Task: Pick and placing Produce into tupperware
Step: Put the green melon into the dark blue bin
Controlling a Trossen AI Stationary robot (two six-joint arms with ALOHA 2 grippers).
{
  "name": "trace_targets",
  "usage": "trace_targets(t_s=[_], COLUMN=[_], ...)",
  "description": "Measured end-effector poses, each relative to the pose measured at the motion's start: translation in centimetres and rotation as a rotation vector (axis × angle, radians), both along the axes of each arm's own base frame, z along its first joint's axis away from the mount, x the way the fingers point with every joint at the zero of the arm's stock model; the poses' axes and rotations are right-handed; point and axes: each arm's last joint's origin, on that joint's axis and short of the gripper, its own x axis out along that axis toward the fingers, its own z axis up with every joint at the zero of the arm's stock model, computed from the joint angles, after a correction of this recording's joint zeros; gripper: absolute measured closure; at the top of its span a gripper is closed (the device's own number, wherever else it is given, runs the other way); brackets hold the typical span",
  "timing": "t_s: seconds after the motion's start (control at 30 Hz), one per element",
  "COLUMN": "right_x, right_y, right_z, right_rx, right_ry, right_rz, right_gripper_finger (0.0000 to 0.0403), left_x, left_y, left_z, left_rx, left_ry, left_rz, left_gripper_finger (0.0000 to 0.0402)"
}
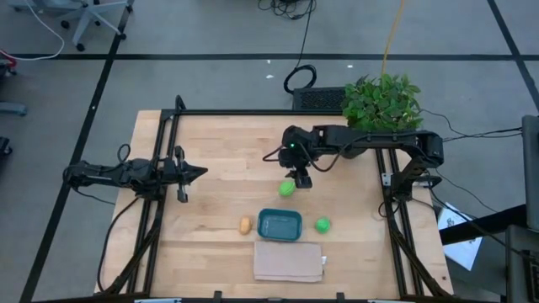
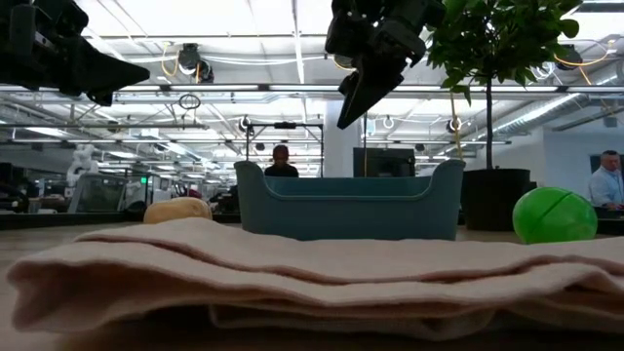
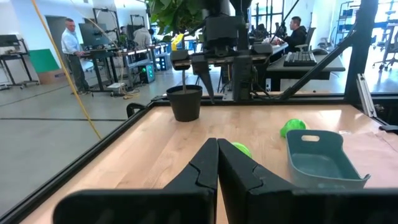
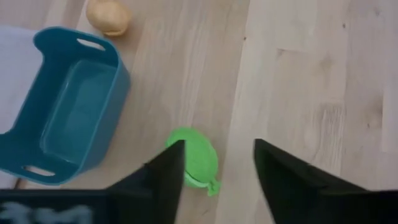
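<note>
One teal tupperware (image 1: 280,224) is sitting on the wooden worktop (image 1: 219,160), and its interior is showing empty in the right wrist view. Three pieces of produce are lying on the worktop, all outside the container. The lime-green piece (image 1: 288,188) is lying beyond the tupperware, toward the middle of the worktop. The bright green ball (image 1: 322,225) is resting just beside the container's right end. The yellow-orange piece (image 1: 245,225) is resting just beside its left end.

One folded tan cloth (image 1: 288,261) is lying at the near edge, next to the tupperware. One potted plant (image 1: 381,101) is standing at the far right corner.

The right gripper (image 1: 301,179) is hanging above the worktop with its fingers spread apart and holding nothing. In the right wrist view, the lime-green piece is showing partly behind one finger (image 4: 165,180), off to one side of the gap.

The left gripper (image 1: 200,172) is waiting at the left side of the worktop with its fingers pressed together, empty.

Several people are showing in the room beyond.
</note>
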Motion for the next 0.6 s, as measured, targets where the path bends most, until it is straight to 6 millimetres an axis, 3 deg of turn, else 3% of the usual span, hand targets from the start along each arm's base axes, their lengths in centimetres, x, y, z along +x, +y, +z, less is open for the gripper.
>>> trace_targets(t_s=[0.2,0.6], right_x=[0.0,0.1], right_y=[0.0,1.0], right_z=[0.0,0.0], right_rx=[0.025,-0.026], right_ry=[0.007,-0.001], right_rz=[-0.041,0.07], right_gripper_finger=[0.0129,0.0119], left_x=[0.0,0.0], left_y=[0.0,0.0], left_z=[0.0,-0.2], left_rx=[-0.001,0.006], left_ry=[0.0,0.019], left_rz=[0.0,0.0], left_gripper_finger=[0.0392,0.0392])
